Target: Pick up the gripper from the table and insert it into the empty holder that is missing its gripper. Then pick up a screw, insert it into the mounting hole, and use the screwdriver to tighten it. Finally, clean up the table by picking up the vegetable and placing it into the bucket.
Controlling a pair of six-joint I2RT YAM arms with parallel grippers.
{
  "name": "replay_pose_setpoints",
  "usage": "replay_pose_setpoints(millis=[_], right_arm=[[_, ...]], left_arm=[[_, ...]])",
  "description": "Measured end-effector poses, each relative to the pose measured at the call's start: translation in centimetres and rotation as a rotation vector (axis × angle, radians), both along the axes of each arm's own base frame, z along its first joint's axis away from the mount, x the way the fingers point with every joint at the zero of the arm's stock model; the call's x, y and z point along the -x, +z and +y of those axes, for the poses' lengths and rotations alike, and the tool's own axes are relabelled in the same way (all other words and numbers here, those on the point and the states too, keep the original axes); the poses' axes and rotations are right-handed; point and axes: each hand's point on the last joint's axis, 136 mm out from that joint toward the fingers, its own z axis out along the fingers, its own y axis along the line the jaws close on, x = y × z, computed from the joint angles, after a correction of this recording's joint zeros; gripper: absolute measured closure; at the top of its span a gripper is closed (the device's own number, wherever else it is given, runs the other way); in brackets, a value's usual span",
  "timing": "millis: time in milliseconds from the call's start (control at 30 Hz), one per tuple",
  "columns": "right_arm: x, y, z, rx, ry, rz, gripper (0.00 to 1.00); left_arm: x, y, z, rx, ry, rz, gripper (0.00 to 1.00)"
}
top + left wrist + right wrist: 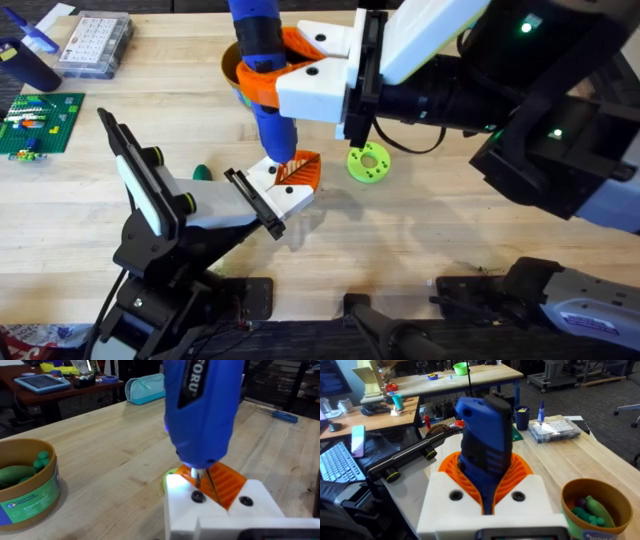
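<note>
Overhead view: the right gripper [300, 85] is clamped around the screwdriver [265, 75], holding it upright with its tip pointing down onto the gripper [300, 170], the small orange ribbed piece. That piece is seated in the holder [275, 190], which sits at the front of the left gripper [262, 200]. I cannot tell from here whether the left fingers are apart or together. The vegetable [201, 172] lies on the table [420, 220] just beside the left arm, well apart from the right fingers. The bucket [232, 70] stands behind the screwdriver, partly hidden by it. A lime-green ring [369, 162] lies just below the right gripper's white body.

Left wrist view: the screwdriver's narrow tip [196, 476] meets the orange piece where it joins the white holder [215, 505], just above a dark screw head [198, 496]. The bucket [30, 487] already holds green items.

Right wrist view: the orange fingers [455, 497] press the blue handle, so the hold looks firm.

The screwdriver looks stiff, smooth and fairly heavy; the handle is the sensible place to hold it. The vegetable looks light and small, probably soft, and likely wants a gentle pinch across its middle.
</note>
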Motion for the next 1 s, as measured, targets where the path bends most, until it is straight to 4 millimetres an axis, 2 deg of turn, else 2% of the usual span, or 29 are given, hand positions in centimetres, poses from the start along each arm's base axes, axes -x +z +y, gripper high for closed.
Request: replay_pose_setpoints(millis=[167,400,1000], right_arm=[[-0.2,-0.7,0.1,0.012,-0.005,0.015,0.946],[-0.2,2.3,0.0,-0.097,-0.009,-0.094,0.947],[0.1,3.9,-0.3,-0.15,-0.008,-0.148,0.947]], left_arm=[[0.0,-0.6,0.0,-0.009,0.0,0.027,0.991],[0.0,-0.6,0.0,-0.009,0.001,0.026,0.991],[0.0,-0.6,0.0,-0.009,0.001,0.026,0.991]])
